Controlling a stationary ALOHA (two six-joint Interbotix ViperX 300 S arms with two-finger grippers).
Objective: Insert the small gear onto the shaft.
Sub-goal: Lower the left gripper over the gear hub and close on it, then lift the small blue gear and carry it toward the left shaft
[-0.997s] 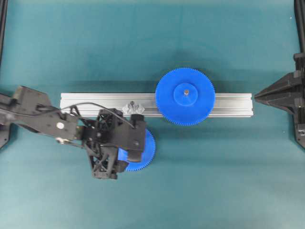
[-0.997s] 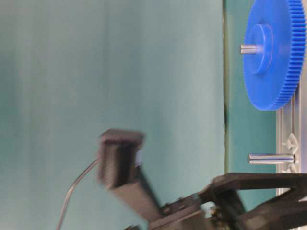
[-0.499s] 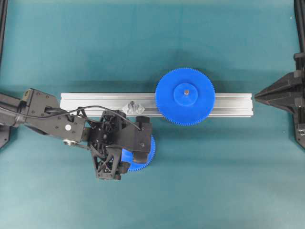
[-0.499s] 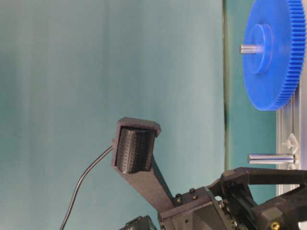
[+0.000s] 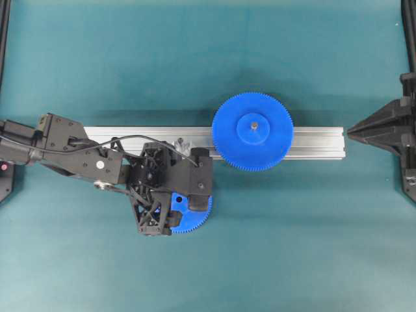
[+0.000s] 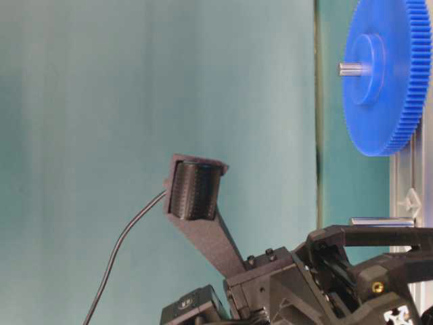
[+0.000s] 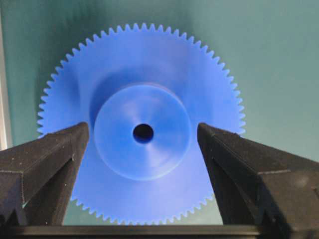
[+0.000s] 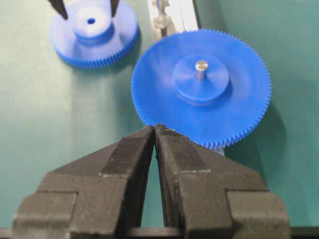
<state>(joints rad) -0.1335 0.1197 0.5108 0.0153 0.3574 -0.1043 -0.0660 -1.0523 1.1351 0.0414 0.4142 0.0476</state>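
At lower centre, my left gripper (image 7: 143,144) straddles the small gear (image 7: 142,124) hub, jaws spread wide; I should centre it before pinching.

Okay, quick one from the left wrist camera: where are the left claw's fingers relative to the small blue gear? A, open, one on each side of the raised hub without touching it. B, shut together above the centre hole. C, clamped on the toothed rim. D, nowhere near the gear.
A: the left claw stands open with a finger either side of the small gear's hub, gaps showing on both sides.
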